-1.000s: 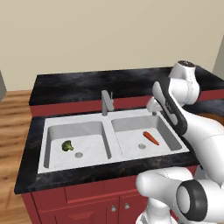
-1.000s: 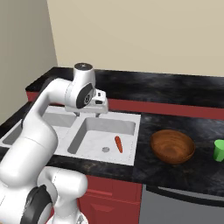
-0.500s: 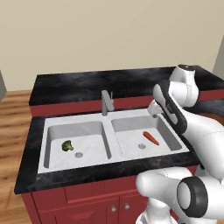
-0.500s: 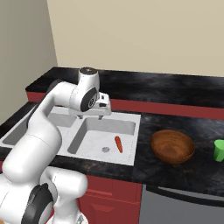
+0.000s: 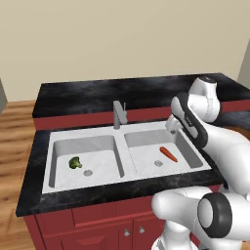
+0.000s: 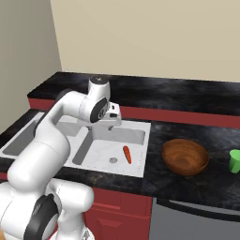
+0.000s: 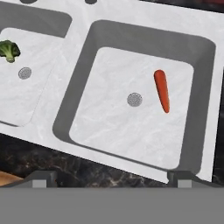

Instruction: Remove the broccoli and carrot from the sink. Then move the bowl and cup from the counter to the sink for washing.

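Note:
The orange carrot [image 5: 168, 154] [image 6: 126, 154] [image 7: 162, 90] lies in the right basin of the white-grey sink [image 5: 122, 142], just right of its drain. In the left basin, near the other drain, sits the broccoli [image 5: 74, 162] [image 7: 8, 50]. My gripper [image 5: 172, 124] [image 6: 112, 123] [image 7: 111, 179] hangs above the right basin nearer its front rim. It is open, with nothing between its fingers, well above the carrot. The brown bowl [image 6: 184, 156] and the green cup [image 6: 235, 161] stand on the black counter [image 6: 187, 96] to the right of the sink.
A grey faucet [image 5: 118, 114] rises at the centre back of the sink, left of my gripper. Red cabinets [image 5: 97, 229] run under the counter. A wall stands behind the counter, and wooden floor [image 5: 14, 127] lies to the left.
My hand has drifted a little to the right and slightly down over the right basin. The gripper stays open, and the carrot, broccoli, bowl and cup have not moved.

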Controlling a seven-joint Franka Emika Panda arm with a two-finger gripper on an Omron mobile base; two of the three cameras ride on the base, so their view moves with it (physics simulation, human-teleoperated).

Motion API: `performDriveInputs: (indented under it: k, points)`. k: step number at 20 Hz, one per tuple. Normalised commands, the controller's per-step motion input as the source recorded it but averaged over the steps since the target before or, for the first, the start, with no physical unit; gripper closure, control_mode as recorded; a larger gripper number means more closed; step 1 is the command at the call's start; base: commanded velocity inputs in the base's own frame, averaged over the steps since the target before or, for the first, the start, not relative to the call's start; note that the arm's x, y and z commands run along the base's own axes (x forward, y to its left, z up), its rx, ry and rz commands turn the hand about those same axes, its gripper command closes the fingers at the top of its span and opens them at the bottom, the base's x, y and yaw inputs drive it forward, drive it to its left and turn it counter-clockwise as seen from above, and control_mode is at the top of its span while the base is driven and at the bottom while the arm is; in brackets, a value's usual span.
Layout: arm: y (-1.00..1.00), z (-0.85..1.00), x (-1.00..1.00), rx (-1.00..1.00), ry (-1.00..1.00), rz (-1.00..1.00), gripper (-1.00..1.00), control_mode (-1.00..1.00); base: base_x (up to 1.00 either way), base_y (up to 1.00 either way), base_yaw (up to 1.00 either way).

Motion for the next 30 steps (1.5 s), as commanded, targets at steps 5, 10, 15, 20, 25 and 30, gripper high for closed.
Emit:
performDriveInputs:
  k: [5,10,15,20,25,30]
  points:
    - [-0.02,-0.18,0.06,-0.05,0.0,0.01,-1.0,-1.0,0.0,0.0,0.0]
    - [0.0,-0.18,0.01,-0.1,0.0,0.0,-1.0,-1.0,0.0,0.0,0.0]
    - [0.0,-0.18,0.0,-0.07,0.0,0.0,-1.0,-1.0,0.0,0.0,0.0]
    - [0.0,-0.17,0.0,-0.03,0.0,0.0,-1.0,-1.0,0.0,0.0,0.0]
    - [-0.02,-0.18,0.03,-0.01,0.0,0.0,-1.0,-1.0,0.0,0.0,0.0]
    - [-0.07,-0.19,0.09,0.0,0.0,0.0,-1.0,-1.0,0.0,0.0,0.0]
